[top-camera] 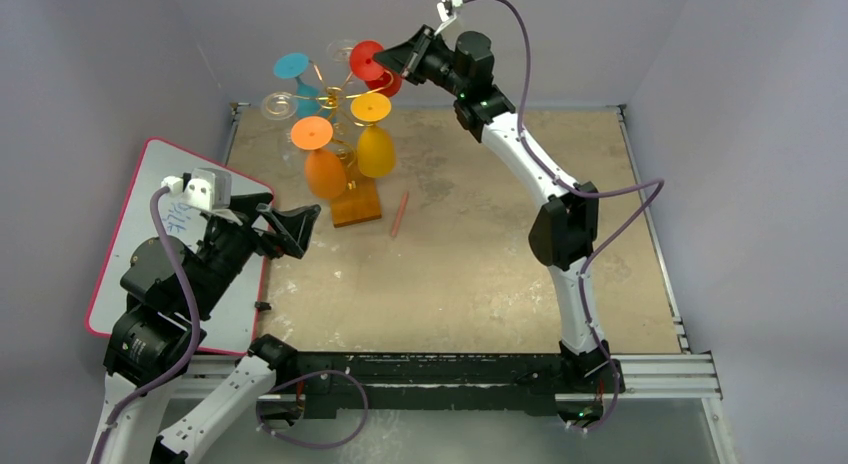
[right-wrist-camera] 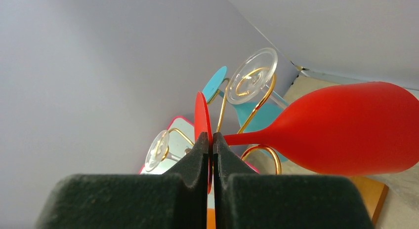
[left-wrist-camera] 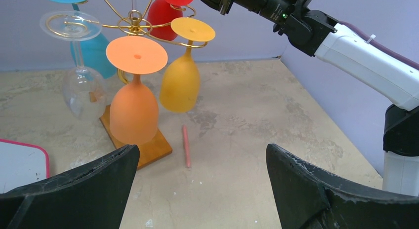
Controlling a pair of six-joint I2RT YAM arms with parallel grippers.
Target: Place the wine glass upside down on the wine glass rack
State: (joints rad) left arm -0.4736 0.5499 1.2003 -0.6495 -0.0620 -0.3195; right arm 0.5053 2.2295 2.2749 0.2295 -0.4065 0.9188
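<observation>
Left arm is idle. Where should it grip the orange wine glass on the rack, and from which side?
Probably the thin upright stem of the hanging orange opaque wine glass, just under its flat foot disc. Bring the open left tool in level from the near side: the bowl is wide and tapered, and the gold wire rack stands behind.

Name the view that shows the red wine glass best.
Right wrist: the red wine glass looms large, foot pinched in the right gripper. Top external shows mainly its foot; left wrist crops it at the top edge.
</observation>
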